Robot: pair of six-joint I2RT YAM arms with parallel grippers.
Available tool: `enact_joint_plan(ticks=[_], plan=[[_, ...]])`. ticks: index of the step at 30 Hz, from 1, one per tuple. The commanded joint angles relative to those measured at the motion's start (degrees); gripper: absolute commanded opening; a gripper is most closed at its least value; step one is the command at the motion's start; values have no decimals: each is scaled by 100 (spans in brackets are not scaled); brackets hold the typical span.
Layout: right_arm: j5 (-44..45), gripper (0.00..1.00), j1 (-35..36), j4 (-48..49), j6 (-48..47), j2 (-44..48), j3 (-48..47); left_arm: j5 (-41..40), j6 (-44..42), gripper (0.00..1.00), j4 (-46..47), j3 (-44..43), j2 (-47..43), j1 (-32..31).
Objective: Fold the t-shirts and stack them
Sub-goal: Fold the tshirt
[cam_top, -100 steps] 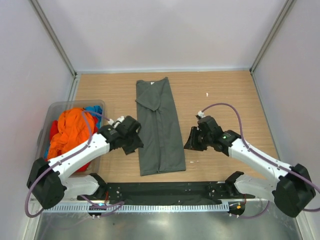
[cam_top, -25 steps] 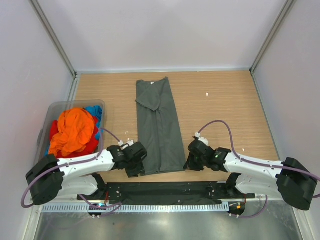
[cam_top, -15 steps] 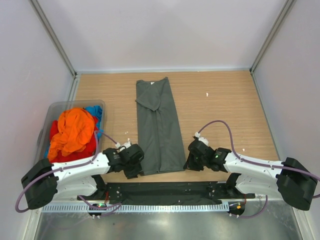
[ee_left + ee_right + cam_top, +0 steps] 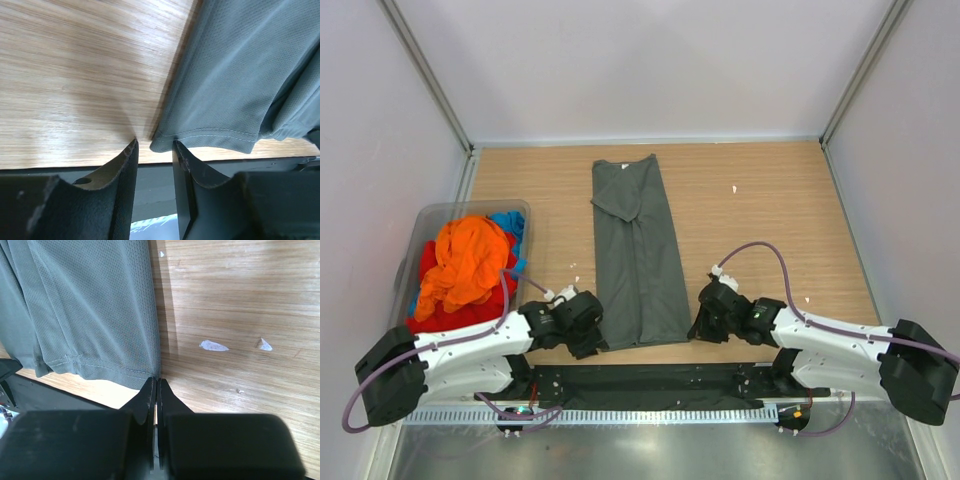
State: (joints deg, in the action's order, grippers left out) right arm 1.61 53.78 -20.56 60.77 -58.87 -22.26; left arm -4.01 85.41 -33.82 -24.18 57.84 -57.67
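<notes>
A dark grey-green t-shirt [image 4: 638,250] lies folded into a long strip down the middle of the wooden table. My left gripper [image 4: 597,343] is at its near left hem corner. In the left wrist view that gripper [image 4: 154,143] is open, with the hem corner [image 4: 162,142] between the fingertips. My right gripper [image 4: 693,332] is at the near right corner. Seen from the right wrist, this gripper [image 4: 157,379] is shut, its tips pinching the t-shirt's [image 4: 95,310] corner edge. Orange [image 4: 468,262], red [image 4: 450,315] and blue [image 4: 510,225] t-shirts are bunched in the bin.
The translucent grey plastic bin [image 4: 425,213] stands at the left, just behind the left arm. A black rail [image 4: 650,382] runs along the table's near edge, right under both grippers. Small white scraps [image 4: 214,345] lie on the wood to the right of the shirt.
The right gripper has closed at the shirt's near right corner. The left gripper has slid slightly nearer and onto the near left corner, staying open. The shirt has not moved.
</notes>
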Motion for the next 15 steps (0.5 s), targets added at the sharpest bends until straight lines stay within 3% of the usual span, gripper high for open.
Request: enact_joint_plan(ticks=[1,5,12,15], plan=[[103,1,36,166,31,130,20,-293,152,34,104,90,165,10],[103,1,36,149,31,165,11,-293,117,30,43,19,385,10],[156,1,36,43,49,315,47,-538,-15,5,-510,-288,403,10],[191,1,36,-18,22,332,-24,-636,-112,0,-626,-472,359,10]])
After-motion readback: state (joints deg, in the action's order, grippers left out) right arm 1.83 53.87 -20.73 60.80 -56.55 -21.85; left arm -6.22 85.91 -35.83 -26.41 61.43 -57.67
